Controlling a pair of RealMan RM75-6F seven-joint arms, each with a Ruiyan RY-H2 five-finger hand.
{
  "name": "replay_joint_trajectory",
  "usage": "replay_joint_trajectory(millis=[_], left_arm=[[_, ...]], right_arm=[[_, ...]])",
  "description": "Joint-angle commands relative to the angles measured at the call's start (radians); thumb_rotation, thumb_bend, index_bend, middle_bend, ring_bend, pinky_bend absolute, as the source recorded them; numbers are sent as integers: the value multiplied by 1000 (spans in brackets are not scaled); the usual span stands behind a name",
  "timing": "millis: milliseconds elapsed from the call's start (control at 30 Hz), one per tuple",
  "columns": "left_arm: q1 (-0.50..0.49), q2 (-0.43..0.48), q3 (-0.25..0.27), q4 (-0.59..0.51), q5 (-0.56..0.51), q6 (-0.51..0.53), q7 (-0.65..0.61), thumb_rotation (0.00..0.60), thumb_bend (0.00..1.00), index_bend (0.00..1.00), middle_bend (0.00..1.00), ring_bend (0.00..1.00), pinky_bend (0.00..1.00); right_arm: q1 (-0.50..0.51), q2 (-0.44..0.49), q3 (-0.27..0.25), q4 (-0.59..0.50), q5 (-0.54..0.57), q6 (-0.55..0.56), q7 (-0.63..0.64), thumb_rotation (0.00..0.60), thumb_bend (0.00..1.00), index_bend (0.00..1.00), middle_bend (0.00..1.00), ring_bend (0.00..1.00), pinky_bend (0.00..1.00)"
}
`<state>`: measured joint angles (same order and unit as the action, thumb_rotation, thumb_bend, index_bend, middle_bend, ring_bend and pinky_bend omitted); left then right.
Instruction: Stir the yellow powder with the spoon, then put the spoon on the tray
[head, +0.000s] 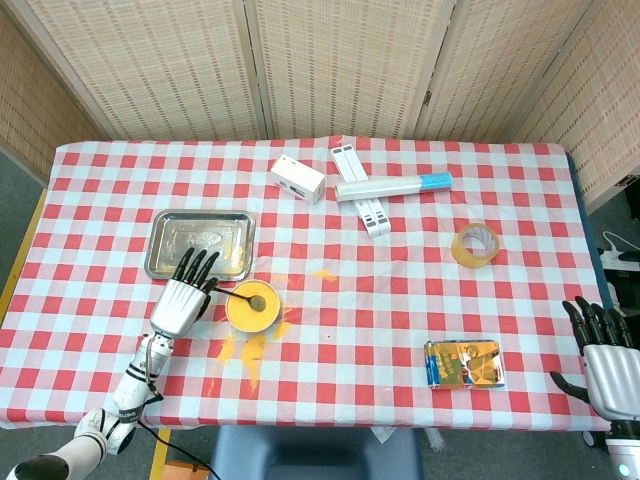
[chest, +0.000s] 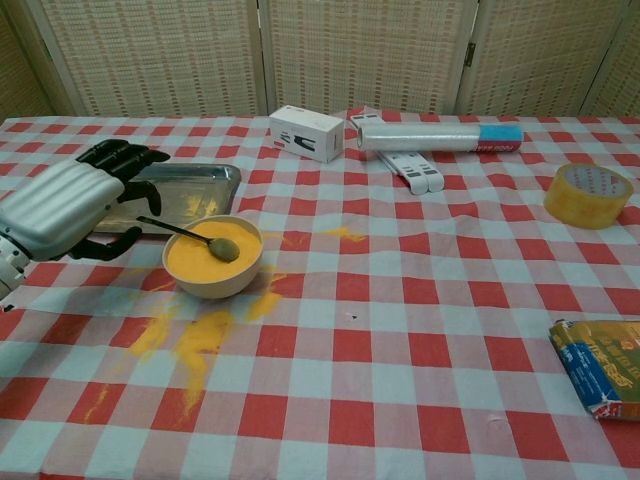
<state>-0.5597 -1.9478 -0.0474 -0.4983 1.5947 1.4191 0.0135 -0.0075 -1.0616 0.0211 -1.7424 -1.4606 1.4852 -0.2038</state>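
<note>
Spoon (chest: 190, 233): lies in the bowl (chest: 213, 259), lower left of the chest view; its scoop rests on the powder and its thin handle sticks out over the rim toward the left.
Yellow powder (head: 251, 307): fills the bowl; more is spilled on the cloth in front of it.
Left hand (chest: 62, 205): just left of the handle tip, fingers apart, holding nothing.
Right hand (head: 606, 362): lower right corner of the head view, open and idle.
Tray (head: 165, 250): behind the left hand, near the bowl.
Handling: the spoon looks light, stiff and slender, likely smooth metal; a pinch near the free handle end seems best.
Risk: the bowl looks light and may slide or tip during stirring.
</note>
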Motion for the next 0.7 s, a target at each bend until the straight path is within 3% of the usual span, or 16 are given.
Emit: replay_joint_trajectory(millis=[33,700], left_arm=[[0,-4,0,7,0,6,-2,600,479,421,18,0,0],[-7,-49,11,98,-4,8,-66,600,504,441,5,0,0]], right_arm=[[0,0,0,0,0,0,0,600,76,0,0,0,0],[-1,-1,2,-2,3,4,-12,600,83,0,0,0,0]])
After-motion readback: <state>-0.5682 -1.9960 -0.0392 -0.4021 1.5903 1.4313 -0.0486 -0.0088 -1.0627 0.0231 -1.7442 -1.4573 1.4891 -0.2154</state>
